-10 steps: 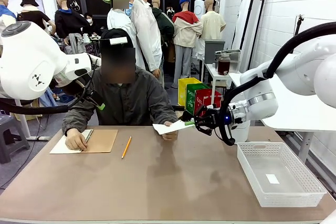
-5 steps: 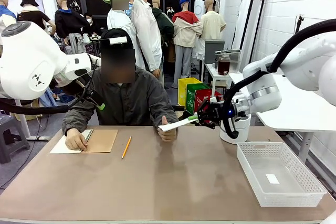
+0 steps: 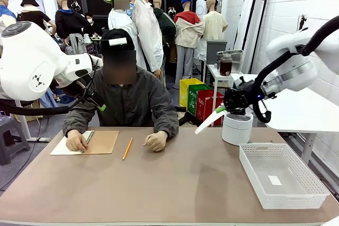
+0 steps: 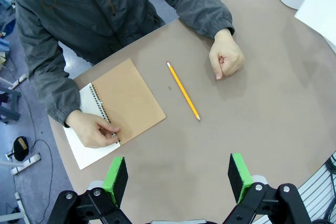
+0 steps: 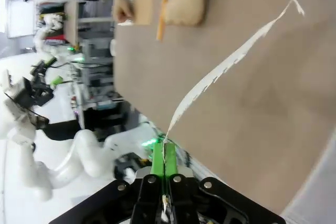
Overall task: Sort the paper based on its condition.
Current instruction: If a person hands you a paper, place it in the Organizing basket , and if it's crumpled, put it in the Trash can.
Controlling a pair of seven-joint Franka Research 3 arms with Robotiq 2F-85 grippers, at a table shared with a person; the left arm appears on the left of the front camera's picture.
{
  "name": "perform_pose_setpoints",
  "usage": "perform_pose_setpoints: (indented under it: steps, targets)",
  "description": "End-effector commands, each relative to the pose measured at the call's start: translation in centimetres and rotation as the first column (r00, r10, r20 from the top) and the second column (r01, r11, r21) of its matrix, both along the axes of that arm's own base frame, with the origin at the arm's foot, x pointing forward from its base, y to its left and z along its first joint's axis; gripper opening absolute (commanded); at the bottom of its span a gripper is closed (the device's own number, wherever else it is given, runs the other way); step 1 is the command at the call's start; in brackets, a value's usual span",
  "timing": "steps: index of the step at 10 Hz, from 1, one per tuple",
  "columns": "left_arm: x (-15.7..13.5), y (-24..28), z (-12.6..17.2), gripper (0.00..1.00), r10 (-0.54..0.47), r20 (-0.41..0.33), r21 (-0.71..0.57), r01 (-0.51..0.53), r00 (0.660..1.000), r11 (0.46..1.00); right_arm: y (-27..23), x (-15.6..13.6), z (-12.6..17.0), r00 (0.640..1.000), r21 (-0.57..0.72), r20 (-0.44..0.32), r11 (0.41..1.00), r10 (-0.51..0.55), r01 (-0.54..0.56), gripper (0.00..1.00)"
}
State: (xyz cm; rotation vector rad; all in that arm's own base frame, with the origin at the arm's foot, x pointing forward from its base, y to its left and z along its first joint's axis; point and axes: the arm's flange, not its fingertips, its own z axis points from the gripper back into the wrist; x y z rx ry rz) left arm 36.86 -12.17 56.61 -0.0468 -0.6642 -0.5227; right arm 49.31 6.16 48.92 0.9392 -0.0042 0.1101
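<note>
The right gripper (image 3: 226,110) is clamped on one edge of the paper (image 3: 210,121), a thin white sheet that droops from the pads toward the table (image 3: 175,183), held in the air just beside a white cylindrical container (image 3: 237,128). In the right wrist view the two green pads (image 5: 164,157) press flat together on the sheet, and the paper (image 5: 231,59) shows edge-on as a thin curling strip with a ragged, torn-looking margin, a detail the front view cannot give.

The left gripper (image 4: 178,177) hangs above the table with its jaws spread wide and nothing between them. Its wrist view looks straight down on the smooth brown tabletop, showing a spiral-bound notebook (image 4: 118,108) with a matte brown card cover lying open beside white pages, a slim yellow pencil (image 4: 183,91) lying diagonally, and the person's two hands: one (image 4: 94,129) resting on the notebook, the other (image 4: 226,59) curled in a loose fist. A corner of the paper (image 4: 321,9) shows at the picture's upper right.

The front view adds a white plastic basket (image 3: 310,194) with perforated walls at the table's right side.
</note>
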Motion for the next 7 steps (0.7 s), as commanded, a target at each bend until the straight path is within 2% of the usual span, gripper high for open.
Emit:
perform_pose_setpoints:
  steps: [1, 2, 4, 5, 7]
  targets:
    - [0.0, 0.1, 0.1, 1.00, 0.002, -0.006, -0.001, -0.002, 1.000, 1.000, -1.6, -2.6, -0.6, 0.996, -0.144, 0.082, 0.989, 0.035, -0.023, 0.00]
    - [0.0, 0.1, 0.1, 1.00, 0.002, -0.006, -0.001, -0.002, 1.000, 1.000, -2.6, -3.6, -0.5, 0.995, -0.185, 0.089, 0.983, 0.036, -0.019, 0.00]
    - [0.0, 0.1, 0.1, 1.00, 0.002, -0.006, -0.001, -0.002, 1.000, 1.000, -3.7, -5.3, -0.6, 0.999, -0.269, 0.037, 0.963, 0.011, 0.000, 0.00]
    - [0.0, 0.1, 0.1, 1.00, 0.002, -0.006, -0.001, -0.002, 1.000, 1.000, -3.1, -3.3, 0.2, 0.997, -0.197, 0.060, 0.980, 0.050, -0.037, 0.00]
    - [0.0, 0.1, 0.1, 1.00, 0.002, -0.006, -0.001, -0.002, 1.000, 1.000, -3.1, -3.3, 0.2, 0.997, -0.197, 0.060, 0.980, 0.050, -0.037, 0.00]
